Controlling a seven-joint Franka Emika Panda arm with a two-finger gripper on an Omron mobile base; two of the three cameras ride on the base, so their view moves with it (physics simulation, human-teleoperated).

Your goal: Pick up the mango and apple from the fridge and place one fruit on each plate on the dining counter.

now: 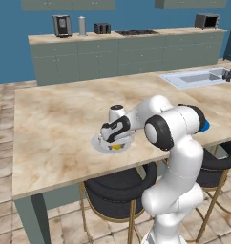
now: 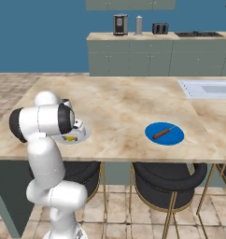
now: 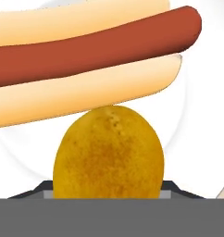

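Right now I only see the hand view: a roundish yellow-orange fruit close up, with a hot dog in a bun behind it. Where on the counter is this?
Observer: On the pale whitish-grey round plate, near the front edge of the beige marbled dining counter, above a black round stool.
Operator: Is the second plate free for the other fruit?
Observer: Not quite. The bright blue round plate, further along the same front edge, already has a thin brown-red stick lying on it.
Operator: Anything else set into that counter?
Observer: A sink at its far end, beyond the blue plate.
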